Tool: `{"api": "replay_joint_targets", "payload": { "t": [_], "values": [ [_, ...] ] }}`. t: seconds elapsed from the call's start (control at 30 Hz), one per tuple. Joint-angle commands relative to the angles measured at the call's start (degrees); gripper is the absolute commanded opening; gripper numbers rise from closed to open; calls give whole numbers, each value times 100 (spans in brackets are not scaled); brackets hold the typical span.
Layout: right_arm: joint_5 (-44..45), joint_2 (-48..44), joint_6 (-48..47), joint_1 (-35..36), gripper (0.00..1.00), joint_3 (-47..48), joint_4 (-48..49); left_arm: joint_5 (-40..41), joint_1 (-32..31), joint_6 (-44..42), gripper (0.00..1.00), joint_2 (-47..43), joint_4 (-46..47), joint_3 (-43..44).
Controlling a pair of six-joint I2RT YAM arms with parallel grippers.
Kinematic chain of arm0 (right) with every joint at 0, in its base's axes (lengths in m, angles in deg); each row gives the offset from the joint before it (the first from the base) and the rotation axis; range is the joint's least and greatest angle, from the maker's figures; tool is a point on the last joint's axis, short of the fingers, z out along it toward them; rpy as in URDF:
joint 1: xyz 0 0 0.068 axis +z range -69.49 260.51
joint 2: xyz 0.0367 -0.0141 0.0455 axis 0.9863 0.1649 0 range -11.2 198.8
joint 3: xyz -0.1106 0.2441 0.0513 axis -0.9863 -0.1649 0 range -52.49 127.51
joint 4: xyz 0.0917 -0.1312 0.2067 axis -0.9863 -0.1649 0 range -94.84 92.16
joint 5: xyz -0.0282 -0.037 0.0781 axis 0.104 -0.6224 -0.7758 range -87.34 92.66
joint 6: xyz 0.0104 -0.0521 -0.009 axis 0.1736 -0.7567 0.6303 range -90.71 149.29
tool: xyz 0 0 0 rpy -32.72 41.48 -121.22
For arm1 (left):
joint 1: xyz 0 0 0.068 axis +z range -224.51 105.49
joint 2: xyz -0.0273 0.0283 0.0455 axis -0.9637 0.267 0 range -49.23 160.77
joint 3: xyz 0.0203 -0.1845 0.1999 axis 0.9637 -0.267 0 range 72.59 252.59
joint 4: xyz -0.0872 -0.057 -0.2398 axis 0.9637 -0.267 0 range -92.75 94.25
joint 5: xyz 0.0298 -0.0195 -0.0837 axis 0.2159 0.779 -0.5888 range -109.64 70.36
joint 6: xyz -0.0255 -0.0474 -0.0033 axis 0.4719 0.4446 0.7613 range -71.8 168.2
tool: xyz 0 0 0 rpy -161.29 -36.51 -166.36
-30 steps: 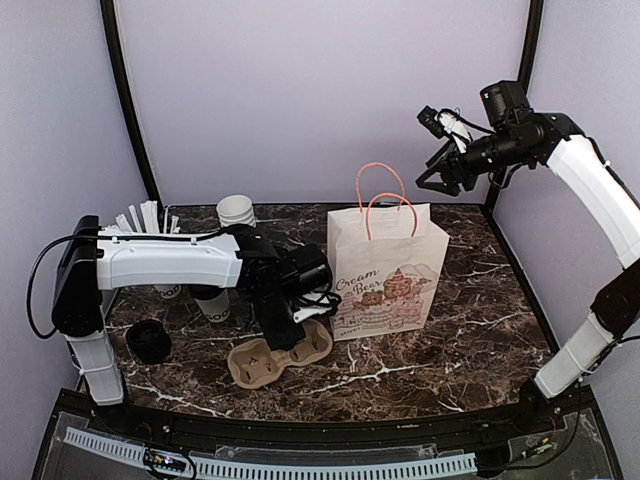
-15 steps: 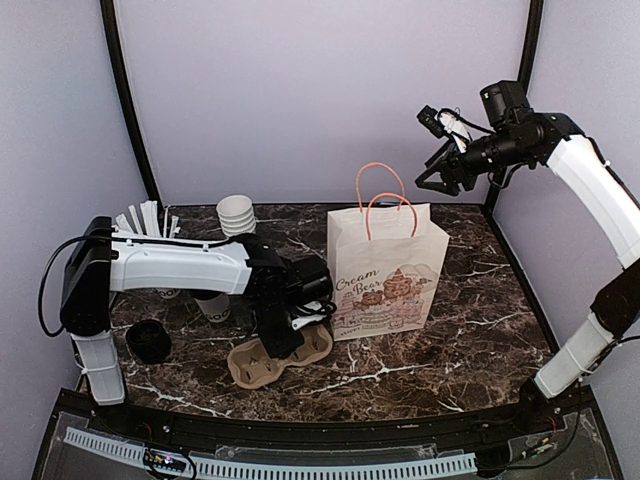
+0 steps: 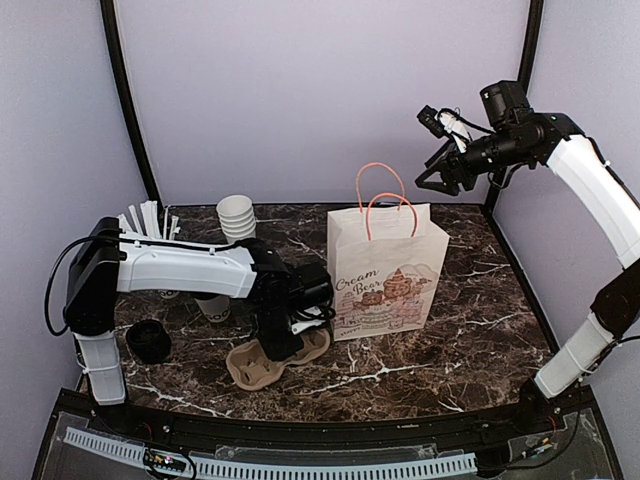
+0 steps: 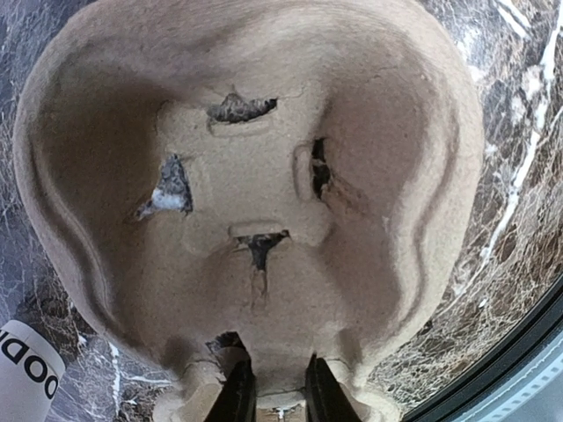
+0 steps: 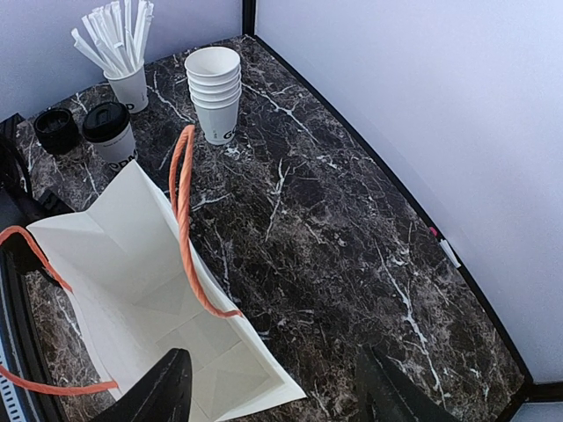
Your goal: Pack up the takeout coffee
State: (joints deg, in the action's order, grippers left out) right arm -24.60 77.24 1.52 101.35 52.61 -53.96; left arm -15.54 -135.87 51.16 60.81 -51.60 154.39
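Observation:
The takeout coffee (image 5: 112, 134), a white cup with a black lid, stands at the table's left; in the top view the coffee (image 3: 212, 306) is half hidden behind my left arm. My left gripper (image 3: 280, 343) points down at the brown pulp cup carrier (image 3: 254, 366). In the left wrist view the gripper (image 4: 278, 389) is shut on the narrow middle of the carrier (image 4: 264, 167), and its cup wells hold nothing. My right gripper (image 3: 436, 181) hangs open, high above the back right of the table, with nothing between its fingers (image 5: 167, 387).
A white paper bag (image 3: 385, 272) with orange handles stands open mid-table, next to the carrier. A stack of white cups (image 3: 236, 214) and a cup of wrapped straws (image 5: 125, 63) are at the back left. A small black cup (image 3: 148, 341) sits near the left arm's base.
My left gripper has sunk lower and pinched tighter on the carrier, which has slid a little to the near left. The right arm has not moved.

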Motion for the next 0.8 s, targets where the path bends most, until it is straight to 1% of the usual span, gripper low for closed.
{"api": "replay_joint_targets", "payload": {
  "t": [0.0, 0.27, 0.4, 0.5, 0.53, 0.63, 0.77],
  "values": [
    [-99, 1, 53, -16, 64, 94, 157, 33, -25, -85, 17, -111, -173, 29],
    [-268, 168, -8, -10, 64, 490, 81, -36, -25, -241, 13, -606, -435, 248],
    [-526, 405, -344, -10, 66, 658, -25, -152, -25, -217, 13, -962, -546, 255],
    [-998, 520, -839, -2, 68, 698, -120, -240, -25, -189, 12, -1288, -576, 251],
    [-1090, 524, -927, 15, 68, 644, -13, -255, -25, -177, 12, -1347, -602, 263],
    [-1109, 687, -961, 80, 69, 642, 128, -319, -25, -123, 12, -1623, -616, 345],
    [-1459, 1142, -1431, 114, 70, 1128, -602, -392, -25, -81, 12, -1941, -637, 481]
  ]
}}
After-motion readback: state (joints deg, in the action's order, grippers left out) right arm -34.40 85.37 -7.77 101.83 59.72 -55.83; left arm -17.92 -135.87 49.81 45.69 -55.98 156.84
